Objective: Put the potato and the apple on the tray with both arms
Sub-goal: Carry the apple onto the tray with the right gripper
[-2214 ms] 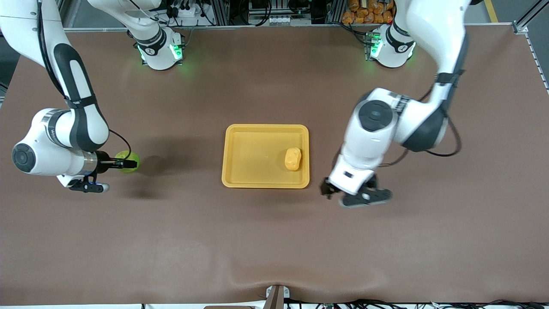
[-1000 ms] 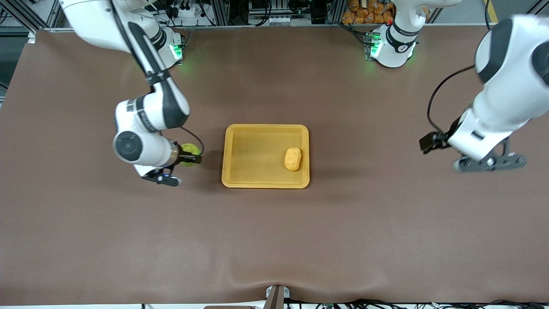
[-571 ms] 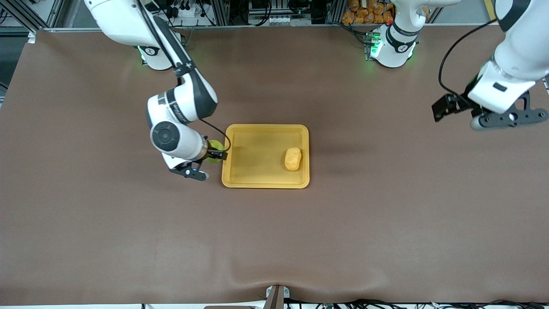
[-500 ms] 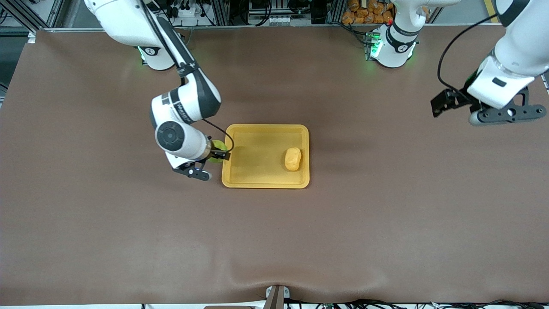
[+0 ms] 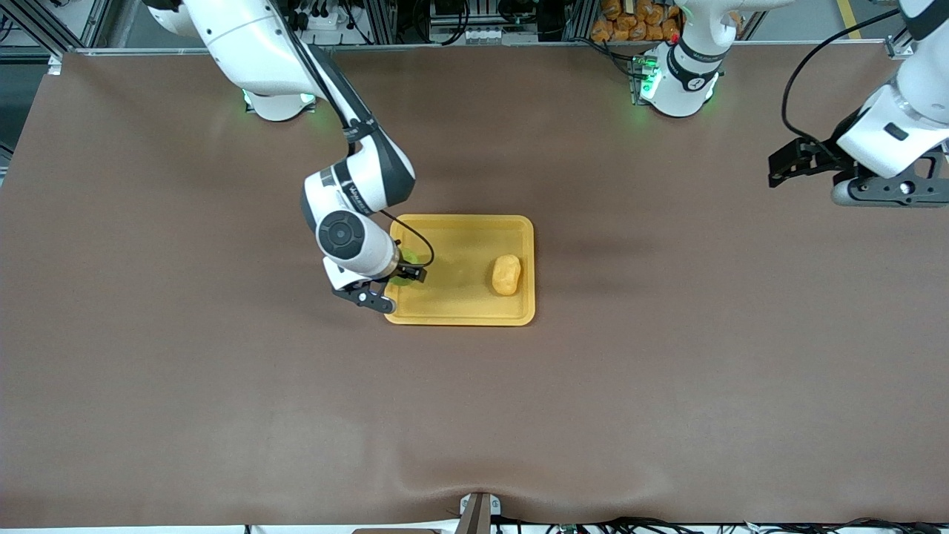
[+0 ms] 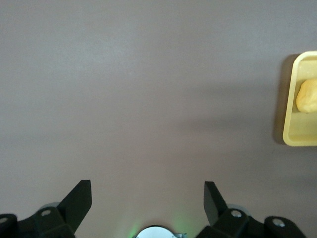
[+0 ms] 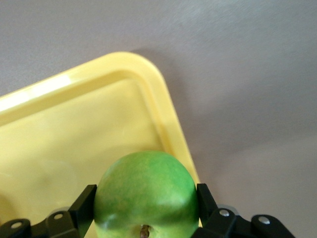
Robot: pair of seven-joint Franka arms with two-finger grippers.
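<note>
One apple (image 7: 147,194) in right claw (image 5: 404,272), over tray (image 5: 460,315); potato (image 5: 506,274) aboard

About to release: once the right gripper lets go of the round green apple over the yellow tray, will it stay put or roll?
The round green apple, pinched in the right gripper over the flat yellow plastic tray, looks smooth and nearly spherical, so it will probably roll a little. The tray's low raised rim should likely stop it. It looks firm, so a low drop seems safe.
</note>
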